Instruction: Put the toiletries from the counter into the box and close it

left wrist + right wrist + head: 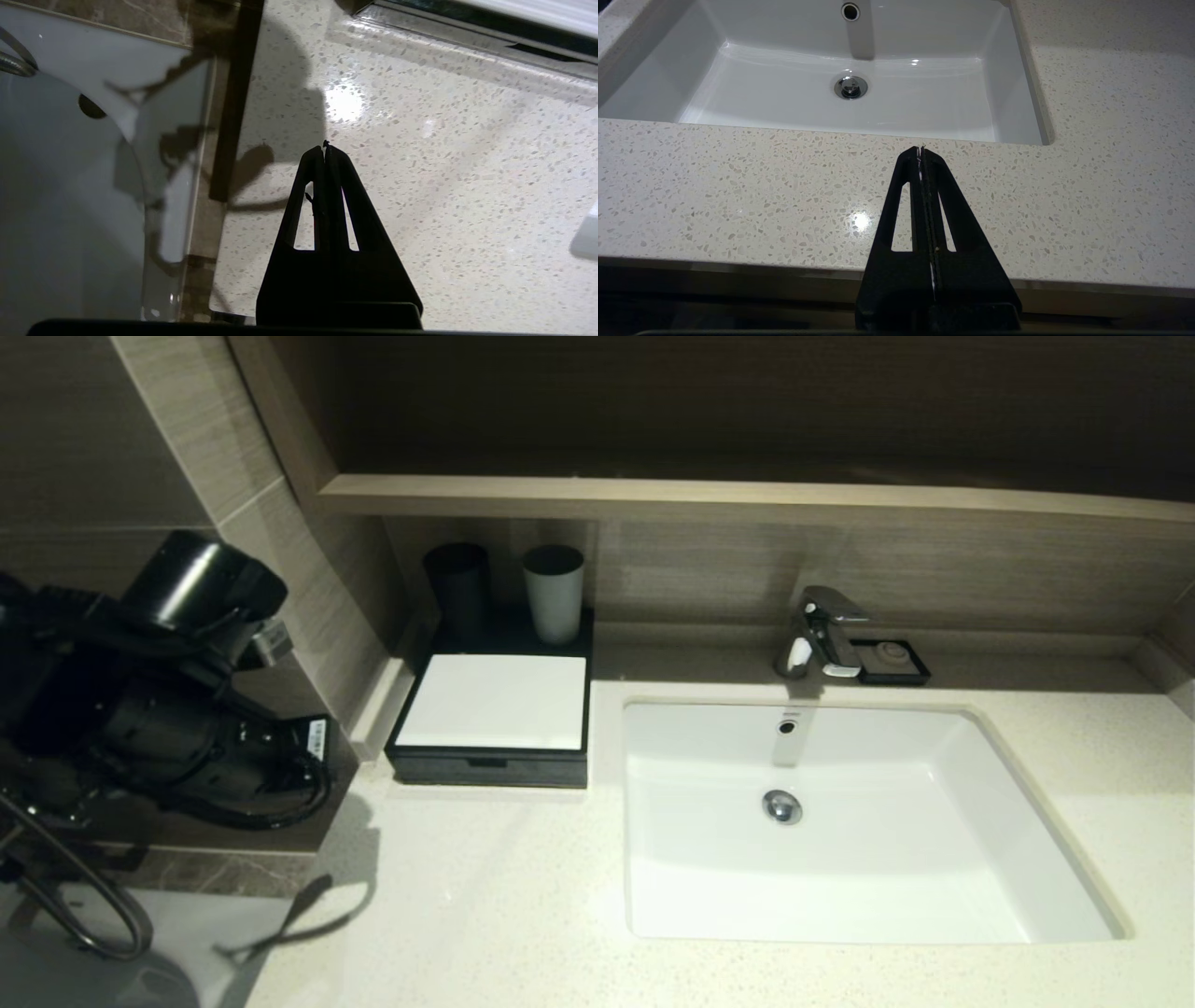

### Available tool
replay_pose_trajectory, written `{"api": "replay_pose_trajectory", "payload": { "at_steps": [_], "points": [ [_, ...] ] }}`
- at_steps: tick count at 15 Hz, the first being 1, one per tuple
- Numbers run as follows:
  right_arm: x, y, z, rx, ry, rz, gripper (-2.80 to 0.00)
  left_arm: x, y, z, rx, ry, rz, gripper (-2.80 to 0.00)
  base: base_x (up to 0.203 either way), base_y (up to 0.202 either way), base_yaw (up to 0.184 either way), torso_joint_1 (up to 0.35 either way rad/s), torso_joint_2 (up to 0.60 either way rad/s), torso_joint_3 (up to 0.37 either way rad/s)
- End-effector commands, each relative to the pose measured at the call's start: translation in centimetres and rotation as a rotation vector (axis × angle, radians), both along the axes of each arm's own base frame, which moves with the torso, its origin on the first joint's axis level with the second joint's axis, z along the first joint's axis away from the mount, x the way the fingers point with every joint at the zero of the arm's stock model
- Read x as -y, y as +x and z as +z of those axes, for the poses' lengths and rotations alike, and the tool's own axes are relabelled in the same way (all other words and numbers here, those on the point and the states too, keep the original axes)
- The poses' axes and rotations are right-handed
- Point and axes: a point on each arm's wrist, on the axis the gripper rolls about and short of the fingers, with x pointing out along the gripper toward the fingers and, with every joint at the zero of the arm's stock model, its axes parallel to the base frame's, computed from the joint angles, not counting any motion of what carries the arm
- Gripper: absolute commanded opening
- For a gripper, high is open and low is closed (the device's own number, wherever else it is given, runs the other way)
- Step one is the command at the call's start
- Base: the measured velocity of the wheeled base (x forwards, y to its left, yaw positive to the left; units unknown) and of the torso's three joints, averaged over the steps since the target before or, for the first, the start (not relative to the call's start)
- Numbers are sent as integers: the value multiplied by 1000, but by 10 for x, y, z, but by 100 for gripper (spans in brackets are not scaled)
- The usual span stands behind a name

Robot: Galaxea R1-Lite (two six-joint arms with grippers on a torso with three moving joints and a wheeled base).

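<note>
Well left of the closed box, over the counter's edge, the left claw, pinched together, empty.

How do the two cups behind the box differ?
The dark cup is black all over and stands on the left, nearest the wall corner. The grey cup is pale with a dark inside and stands to its right. The two cups look about equally tall. Both are upright, open-topped and stand apart from each other, side by side behind the box's white top panel.
</note>
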Motion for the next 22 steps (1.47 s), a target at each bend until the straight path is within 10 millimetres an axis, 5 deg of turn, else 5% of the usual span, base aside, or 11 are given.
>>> {"api": "replay_pose_trajectory", "payload": {
  "at_steps": [1,10,22],
  "points": [
    [0,0,0,0,-1,0,-280,-12,-25,-6,56,18,-15,-280,0,0,0,0,0,0],
    [0,0,0,0,-1,0,-280,-57,-70,-14,487,106,72,-280,0,0,0,0,0,0],
    [0,0,0,-1,-1,0,-280,-67,-190,-40,868,186,98,-280,0,0,0,0,0,0]
  ]
}}
